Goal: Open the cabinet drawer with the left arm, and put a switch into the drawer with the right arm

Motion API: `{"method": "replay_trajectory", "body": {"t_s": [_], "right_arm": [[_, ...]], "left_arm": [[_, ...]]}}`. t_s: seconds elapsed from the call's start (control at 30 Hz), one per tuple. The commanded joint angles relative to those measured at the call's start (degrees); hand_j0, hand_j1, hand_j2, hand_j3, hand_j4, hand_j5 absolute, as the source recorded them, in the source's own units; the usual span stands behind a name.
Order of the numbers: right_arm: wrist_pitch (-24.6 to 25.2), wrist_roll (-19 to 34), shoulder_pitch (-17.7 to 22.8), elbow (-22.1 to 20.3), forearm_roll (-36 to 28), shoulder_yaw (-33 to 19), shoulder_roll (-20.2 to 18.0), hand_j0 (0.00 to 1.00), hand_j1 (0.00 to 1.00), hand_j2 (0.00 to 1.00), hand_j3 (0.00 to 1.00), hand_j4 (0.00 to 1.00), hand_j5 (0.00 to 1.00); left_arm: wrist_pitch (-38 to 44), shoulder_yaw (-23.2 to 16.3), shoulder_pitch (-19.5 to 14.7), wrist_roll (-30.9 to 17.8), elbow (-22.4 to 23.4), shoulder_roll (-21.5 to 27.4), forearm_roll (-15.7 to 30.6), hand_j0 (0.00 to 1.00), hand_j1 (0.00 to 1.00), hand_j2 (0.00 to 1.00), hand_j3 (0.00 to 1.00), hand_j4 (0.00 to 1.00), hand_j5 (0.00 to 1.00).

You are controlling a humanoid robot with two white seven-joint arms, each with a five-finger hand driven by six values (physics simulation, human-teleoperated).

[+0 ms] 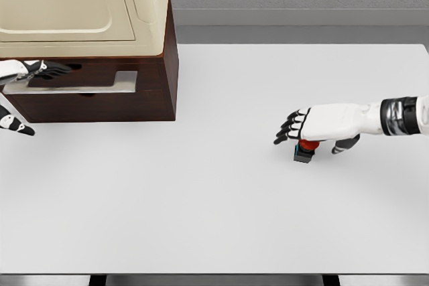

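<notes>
A dark brown cabinet [151, 65] with a cream top stands at the table's back left. Its drawer front carries a flat grey handle [100, 85] and looks closed. My left hand [30, 82] is at the handle's left end, dark fingers [50, 69] stretched out over the bar and thumb well below it, not closed around it. The switch [305, 149], a red button on a small black and blue base, sits on the table right of centre. My right hand [315, 135] hovers directly over it, palm down, fingers [289, 128] spread to the left and thumb to the right, partly hiding the button.
The white table [201, 199] spreads wide between the cabinet and the switch. Its front edge runs along the bottom of the view, and a grey wall stands behind.
</notes>
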Motion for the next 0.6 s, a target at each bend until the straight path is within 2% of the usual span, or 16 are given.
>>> {"method": "replay_trajectory", "body": {"t_s": [0.0,0.3,0.57], "right_arm": [[0.1,0.0,-0.1,0.0,-0.2,0.3,0.0,1.00,1.00,1.00,1.00,1.00,1.00],[0.1,0.0,-0.4,0.0,0.5,0.2,-0.1,1.00,1.00,1.00,1.00,1.00,1.00],[0.1,0.0,-0.6,-0.2,0.5,0.2,-0.1,0.99,0.99,0.99,0.99,0.99,0.99]], "left_arm": [[0.1,-0.1,0.0,0.0,0.1,0.1,-0.8,1.00,1.00,1.00,1.00,1.00,1.00],[-0.3,-0.8,0.4,0.0,0.9,-0.6,-1.9,1.00,1.00,1.00,1.00,1.00,1.00],[-3.1,-3.3,0.8,0.0,-1.4,-0.1,-3.4,1.00,1.00,1.00,1.00,1.00,1.00]]}}
